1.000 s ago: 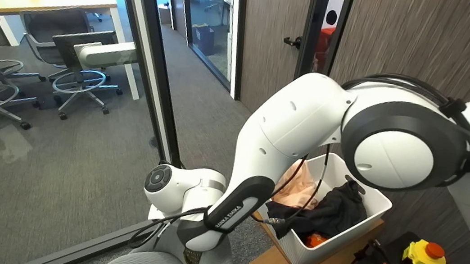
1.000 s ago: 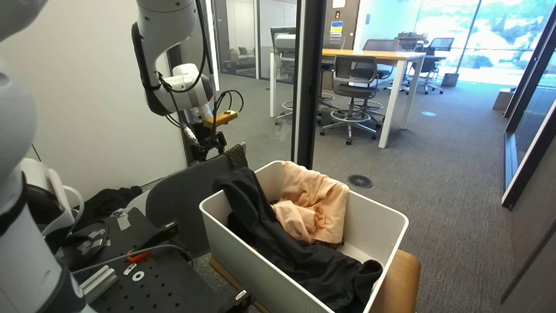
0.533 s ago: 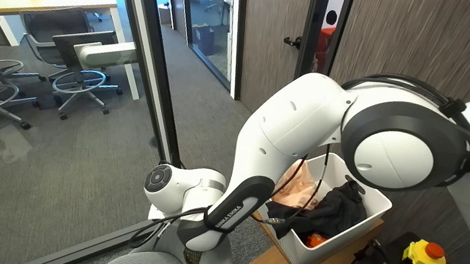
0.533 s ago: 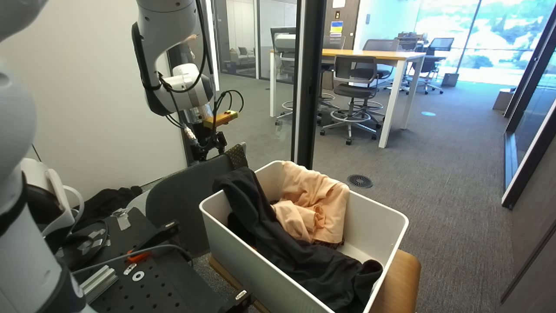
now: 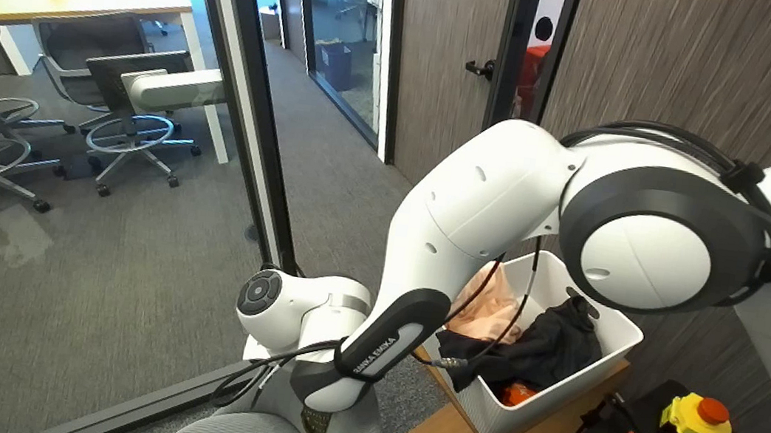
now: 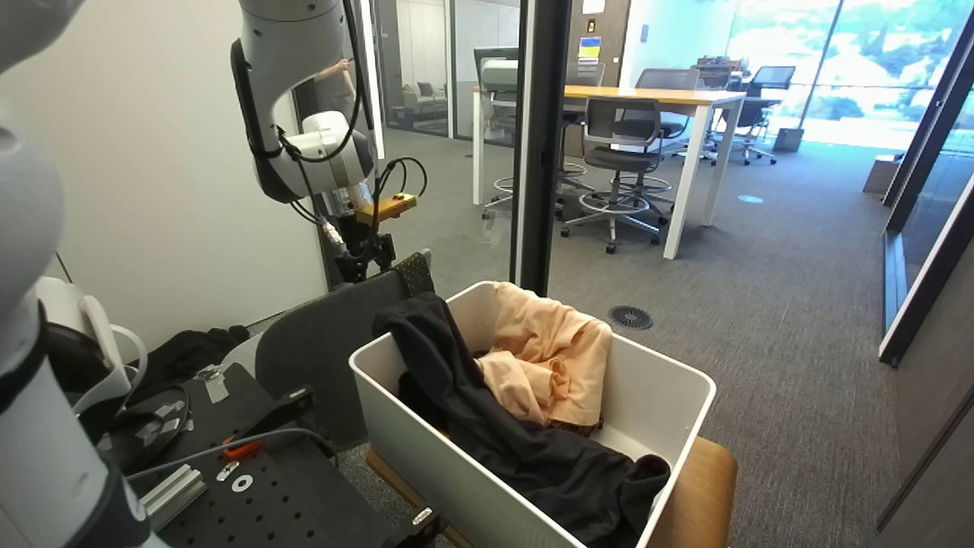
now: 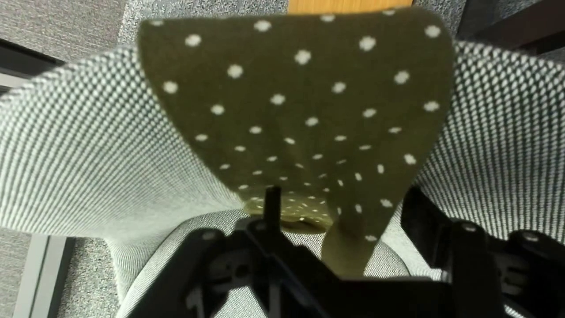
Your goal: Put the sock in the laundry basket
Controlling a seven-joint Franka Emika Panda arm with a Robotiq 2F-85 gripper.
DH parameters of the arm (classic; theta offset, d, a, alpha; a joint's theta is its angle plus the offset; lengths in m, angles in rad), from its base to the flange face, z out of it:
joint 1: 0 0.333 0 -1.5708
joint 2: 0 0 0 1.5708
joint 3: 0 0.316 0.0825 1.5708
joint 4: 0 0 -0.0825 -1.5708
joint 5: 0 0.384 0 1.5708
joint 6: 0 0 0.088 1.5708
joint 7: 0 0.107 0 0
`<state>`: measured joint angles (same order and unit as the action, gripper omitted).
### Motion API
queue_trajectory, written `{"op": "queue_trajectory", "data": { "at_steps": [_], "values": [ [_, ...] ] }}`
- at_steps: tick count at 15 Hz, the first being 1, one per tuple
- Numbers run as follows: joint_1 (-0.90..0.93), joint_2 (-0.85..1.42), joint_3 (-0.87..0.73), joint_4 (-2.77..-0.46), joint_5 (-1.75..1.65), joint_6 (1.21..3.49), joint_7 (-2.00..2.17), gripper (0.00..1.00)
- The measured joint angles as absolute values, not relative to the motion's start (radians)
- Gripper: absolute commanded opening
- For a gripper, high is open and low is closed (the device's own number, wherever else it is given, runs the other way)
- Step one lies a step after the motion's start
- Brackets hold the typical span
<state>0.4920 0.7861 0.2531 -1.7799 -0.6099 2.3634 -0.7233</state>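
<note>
The sock, an olive-brown fabric with white dots [image 7: 304, 88], hangs draped over the top of a grey chair's backrest in the wrist view. It also shows in both exterior views, at the chair's top edge [image 6: 415, 275] and partly behind the arm [image 5: 314, 423]. My gripper [image 7: 342, 198] has its fingers apart, with a narrow fold of the sock between them; neither finger visibly pinches it. In an exterior view the gripper [image 6: 368, 271] is just behind the backrest, its tips partly hidden. The laundry basket is a white bin [image 6: 411, 460], also seen beside the arm [image 5: 504, 422].
A black garment [image 6: 487, 426] and a peach cloth [image 6: 559, 327] lie in the basket; the black one hangs over its rim. The grey chair [image 6: 327, 358] stands between gripper and basket. A black perforated table [image 6: 266, 495] and glass wall post [image 6: 536, 152] are nearby.
The gripper's fingers look closer together than before. The arm, sock and basket have not visibly moved. A person's arm has come into view behind the robot arm.
</note>
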Motion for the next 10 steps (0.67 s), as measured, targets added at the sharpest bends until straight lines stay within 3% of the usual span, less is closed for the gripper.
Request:
{"op": "queue_trajectory", "data": {
  "at_steps": [4,6,10],
  "values": [
    [0.492,0.786,0.253,-1.78,-0.61,2.363,-0.723,0.14],
    [0.492,0.786,0.253,-1.78,-0.61,2.363,-0.723,0.08],
    [0.492,0.787,0.253,-1.779,-0.61,2.363,-0.723,0.12]
  ]
}}
